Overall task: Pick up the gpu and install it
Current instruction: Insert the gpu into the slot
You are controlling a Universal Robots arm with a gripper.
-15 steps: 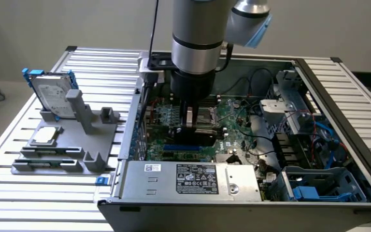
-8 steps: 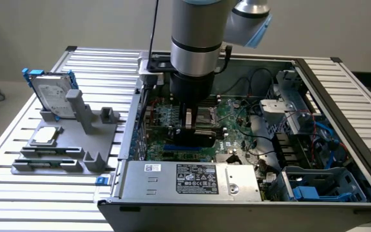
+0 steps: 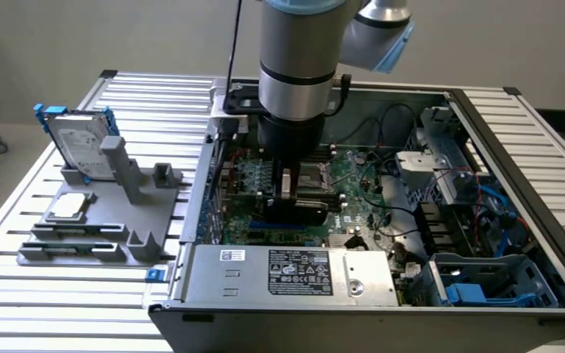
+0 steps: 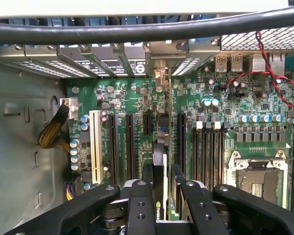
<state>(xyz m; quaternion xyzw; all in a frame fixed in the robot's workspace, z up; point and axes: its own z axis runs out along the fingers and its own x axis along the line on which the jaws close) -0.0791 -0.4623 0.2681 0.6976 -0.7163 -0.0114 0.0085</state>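
My gripper [image 3: 297,193] is down inside the open computer case [image 3: 518,169], over the green motherboard [image 3: 361,193]. It is shut on the gpu [image 3: 296,213], a slim card with a black shroud, held on edge between the two fingers. In the wrist view the gpu [image 4: 159,208] runs edge-on from my gripper [image 4: 161,176] toward the case's rear slot brackets [image 4: 159,61]. It lines up with the long black expansion slots [image 4: 130,147]. Whether its lower edge sits in a slot is hidden.
A silver hard drive with blue clips [image 3: 79,143] and a small square chip [image 3: 71,207] rest on a grey fixture [image 3: 115,213] outside the case, at the exterior view's left. The power supply [image 3: 293,272], CPU socket [image 4: 257,178], drive cage [image 3: 440,169] and loose cables [image 4: 274,73] crowd the case.
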